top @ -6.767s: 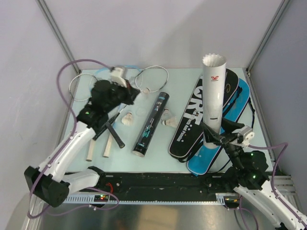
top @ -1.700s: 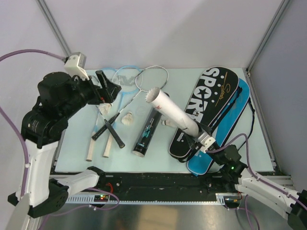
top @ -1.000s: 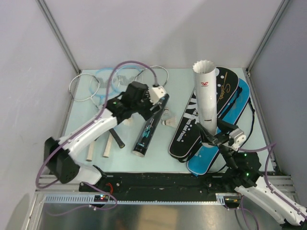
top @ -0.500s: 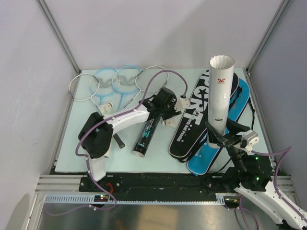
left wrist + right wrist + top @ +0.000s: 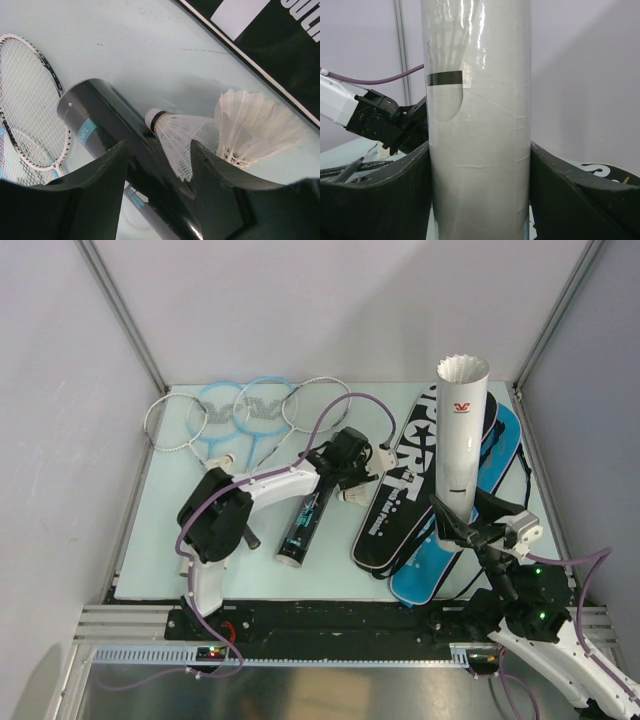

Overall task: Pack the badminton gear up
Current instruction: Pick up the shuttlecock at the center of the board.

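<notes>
My left gripper (image 5: 349, 486) hangs low over a white mesh shuttlecock (image 5: 175, 142) that lies against the black tube (image 5: 308, 517). Its jaws stand apart. The shuttlecock's skirt runs under the right finger (image 5: 220, 192) and stays apart from the left finger. A feather shuttlecock (image 5: 255, 131) lies just beyond. My right gripper (image 5: 466, 530) is shut on the upright white tube (image 5: 460, 435), which has a shuttlecock (image 5: 445, 75) printed on its wall. The black bag (image 5: 415, 475) and blue bag (image 5: 490, 510) lie beneath it. Two silver-white and two light-blue rackets (image 5: 262, 406) lie at the far left.
A third shuttlecock (image 5: 228, 460) rests by the racket shafts. The racket handles are partly hidden under the left arm (image 5: 215, 525). Walls and frame posts close in the back and both sides of the pale mat (image 5: 150, 560).
The left arm swung right across the black tube to the shuttlecock and its jaws opened. The right gripper shifted the white tube to the right, then held it still.
</notes>
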Available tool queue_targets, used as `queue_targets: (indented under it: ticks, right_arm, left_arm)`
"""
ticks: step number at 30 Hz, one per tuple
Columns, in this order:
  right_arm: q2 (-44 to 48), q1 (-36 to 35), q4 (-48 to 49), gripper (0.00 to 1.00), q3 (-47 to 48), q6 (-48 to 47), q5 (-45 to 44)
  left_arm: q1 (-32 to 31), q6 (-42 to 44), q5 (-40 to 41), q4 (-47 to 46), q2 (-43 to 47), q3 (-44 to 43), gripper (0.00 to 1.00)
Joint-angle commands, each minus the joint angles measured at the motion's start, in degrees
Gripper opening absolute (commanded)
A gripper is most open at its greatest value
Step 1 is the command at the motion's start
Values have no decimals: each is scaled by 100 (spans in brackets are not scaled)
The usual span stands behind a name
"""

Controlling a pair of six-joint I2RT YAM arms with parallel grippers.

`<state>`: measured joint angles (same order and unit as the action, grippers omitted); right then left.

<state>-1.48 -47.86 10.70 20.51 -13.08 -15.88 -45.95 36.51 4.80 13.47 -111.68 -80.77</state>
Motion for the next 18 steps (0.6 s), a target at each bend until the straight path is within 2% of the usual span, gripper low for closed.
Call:
queue_targets:
  ticks: [1,11,15,18]
  right_arm:
    - [93,-16,188,28,301,113,-69]
    - [118,-22,13,28,359,126,-197]
    - [114,-20,11,28,357,130,-212]
    - [114,-20,16,28,364,139,-218]
  left_arm:
    - [4,157,87,-311,-161,-2,56]
    - [-8,314,237,-363,-233,185,54]
    - [-7,346,273,-429,-250,224,41]
    - [-9,290,294,-479,-205,216,25]
